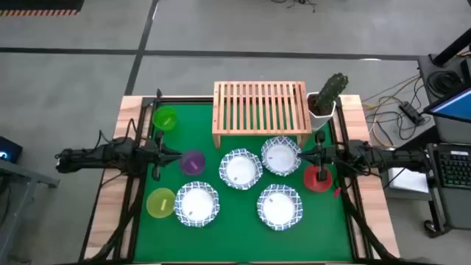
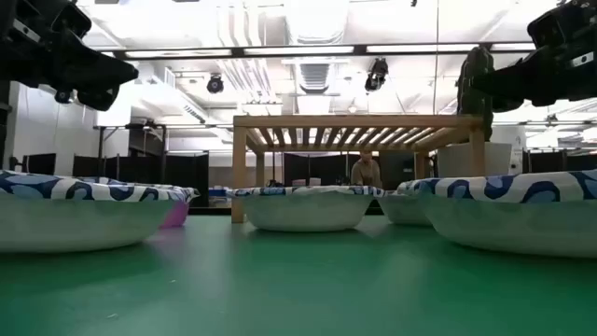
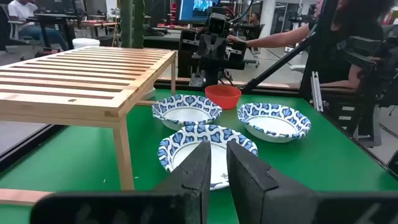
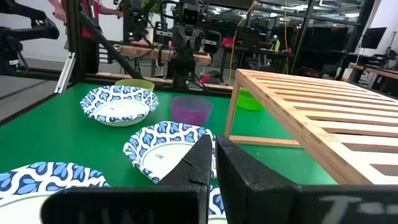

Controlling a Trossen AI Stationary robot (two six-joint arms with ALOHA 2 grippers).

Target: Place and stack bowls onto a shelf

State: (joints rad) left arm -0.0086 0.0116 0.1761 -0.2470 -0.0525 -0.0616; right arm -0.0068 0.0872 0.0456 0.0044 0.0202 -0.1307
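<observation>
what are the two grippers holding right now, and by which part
Nothing. The left gripper and the right gripper both hang empty above the green mat, jaws nearly together, with every bowl lying free.

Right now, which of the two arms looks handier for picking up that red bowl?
Probably the right one. In the overhead view the right gripper hangs just beside the red bowl at the mat's right edge, while the left gripper sits across the table near the purple bowl. Neither holds anything.
</observation>
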